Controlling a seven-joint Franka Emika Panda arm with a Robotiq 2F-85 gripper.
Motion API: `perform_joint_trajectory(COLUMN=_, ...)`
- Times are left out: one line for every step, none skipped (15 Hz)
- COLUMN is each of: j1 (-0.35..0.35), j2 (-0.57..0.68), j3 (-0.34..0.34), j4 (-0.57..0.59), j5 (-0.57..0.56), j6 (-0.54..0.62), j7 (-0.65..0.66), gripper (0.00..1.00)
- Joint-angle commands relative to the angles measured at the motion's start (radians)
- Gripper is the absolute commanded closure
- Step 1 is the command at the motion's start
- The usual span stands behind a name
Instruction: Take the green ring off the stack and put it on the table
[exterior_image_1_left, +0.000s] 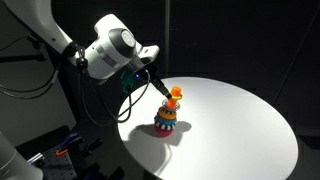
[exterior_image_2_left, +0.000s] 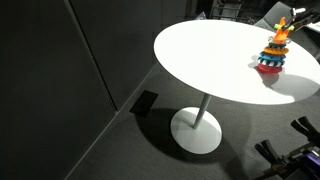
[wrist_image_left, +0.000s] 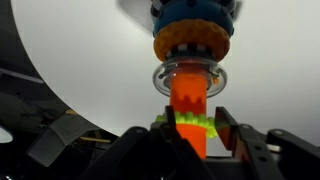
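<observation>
The stack (exterior_image_1_left: 166, 120) stands on the round white table (exterior_image_1_left: 240, 120) near its edge, and shows in both exterior views (exterior_image_2_left: 271, 58). In the wrist view its orange peg (wrist_image_left: 187, 95) runs toward the camera, with a clear ring and an orange and a blue ring farther down. The green ring (wrist_image_left: 207, 124) sits high on the peg, apart from the other rings. My gripper (wrist_image_left: 196, 120) reaches down onto the peg top (exterior_image_1_left: 172, 94), its fingers pressed on either side of the green ring.
The table (exterior_image_2_left: 210, 60) stands on a single white pedestal foot (exterior_image_2_left: 196, 132) over dark carpet. Dark wall panels surround it. Black equipment (exterior_image_1_left: 60, 150) sits below the table edge by the arm's base.
</observation>
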Motion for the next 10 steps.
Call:
perform_joint_trajectory(j1=0.004, j2=-0.073, j3=0.006, j4=-0.022, j5=-0.013, j6=-0.002, j7=0.022, gripper=0.81)
perform_joint_trajectory(j1=0.005, j2=-0.089, j3=0.008, j4=-0.025, j5=-0.012, j6=-0.003, j7=0.022, gripper=0.81)
perform_joint_trajectory(j1=0.007, j2=-0.103, j3=0.01, j4=-0.027, j5=-0.012, j6=-0.003, j7=0.021, gripper=0.81)
perform_joint_trajectory(j1=0.01, j2=-0.116, j3=0.011, j4=-0.029, j5=-0.006, j6=-0.002, j7=0.017, gripper=0.81)
perform_joint_trajectory(j1=0.013, j2=-0.127, j3=0.012, j4=-0.031, j5=-0.001, j6=0.002, j7=0.016, gripper=0.81)
perform_joint_trajectory(j1=0.017, j2=-0.137, j3=0.012, j4=-0.034, j5=0.004, j6=0.006, j7=0.013, gripper=0.81)
perform_joint_trajectory(j1=0.02, j2=-0.143, j3=0.013, j4=-0.033, j5=0.007, j6=0.008, j7=0.013, gripper=0.81)
perform_joint_trajectory(j1=0.024, j2=-0.145, j3=0.014, j4=-0.032, j5=0.011, j6=0.007, j7=0.012, gripper=0.81)
perform_joint_trajectory(j1=0.027, j2=-0.138, j3=0.017, j4=-0.024, j5=0.01, j6=0.0, j7=0.017, gripper=0.81)
perform_joint_trajectory(j1=0.031, j2=-0.127, j3=0.018, j4=-0.016, j5=0.014, j6=-0.008, j7=0.015, gripper=0.81)
